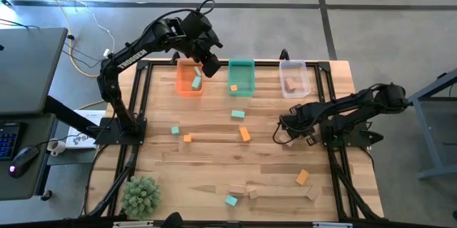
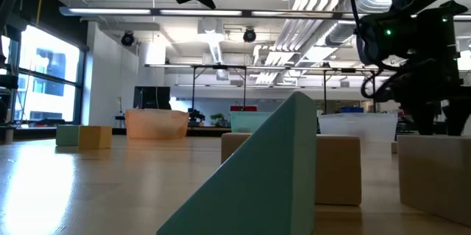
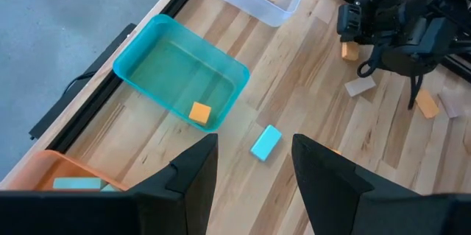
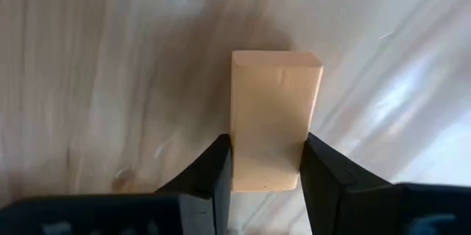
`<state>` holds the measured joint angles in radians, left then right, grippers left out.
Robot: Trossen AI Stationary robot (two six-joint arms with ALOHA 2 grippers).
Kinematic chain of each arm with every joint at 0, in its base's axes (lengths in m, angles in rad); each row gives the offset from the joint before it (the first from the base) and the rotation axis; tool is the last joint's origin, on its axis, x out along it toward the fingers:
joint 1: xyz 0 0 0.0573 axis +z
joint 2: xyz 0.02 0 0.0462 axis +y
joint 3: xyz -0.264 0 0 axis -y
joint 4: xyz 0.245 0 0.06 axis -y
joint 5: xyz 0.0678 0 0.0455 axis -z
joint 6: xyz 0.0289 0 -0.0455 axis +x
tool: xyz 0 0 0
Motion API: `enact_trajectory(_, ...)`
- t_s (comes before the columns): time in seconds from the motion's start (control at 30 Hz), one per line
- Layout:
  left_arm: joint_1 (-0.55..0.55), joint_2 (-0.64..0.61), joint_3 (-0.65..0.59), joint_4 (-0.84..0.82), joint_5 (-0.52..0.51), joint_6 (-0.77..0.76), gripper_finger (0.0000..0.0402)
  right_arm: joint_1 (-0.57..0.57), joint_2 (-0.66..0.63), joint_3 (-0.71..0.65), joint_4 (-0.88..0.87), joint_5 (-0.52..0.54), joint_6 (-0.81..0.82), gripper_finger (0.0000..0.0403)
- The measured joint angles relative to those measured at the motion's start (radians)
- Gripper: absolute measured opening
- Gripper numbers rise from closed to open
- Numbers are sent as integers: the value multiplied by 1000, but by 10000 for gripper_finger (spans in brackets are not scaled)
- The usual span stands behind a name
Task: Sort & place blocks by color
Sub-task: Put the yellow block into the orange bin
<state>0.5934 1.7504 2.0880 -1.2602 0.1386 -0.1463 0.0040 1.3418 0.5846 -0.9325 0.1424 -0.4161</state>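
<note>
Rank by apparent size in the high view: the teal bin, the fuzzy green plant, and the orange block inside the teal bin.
1. Fuzzy green plant: the largest.
2. Teal bin: smaller than the plant.
3. Orange block in the teal bin: far smaller than either.

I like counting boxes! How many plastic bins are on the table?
3, in one row in the high view: the orange bin at left, the teal bin in the middle, the clear bin at right. None looks hidden.
</note>
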Motion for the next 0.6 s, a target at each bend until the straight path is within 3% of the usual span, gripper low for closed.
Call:
enact_trajectory(0.23, 0, 0, 0, -1, -16, 24, 168, 0, 0, 97, -15, 37, 98, 99)
enact_trajectory(0.6, 0, 0, 0, -8, -59, 101, 232, -1, -1, 313, -19, 48, 300, 99)
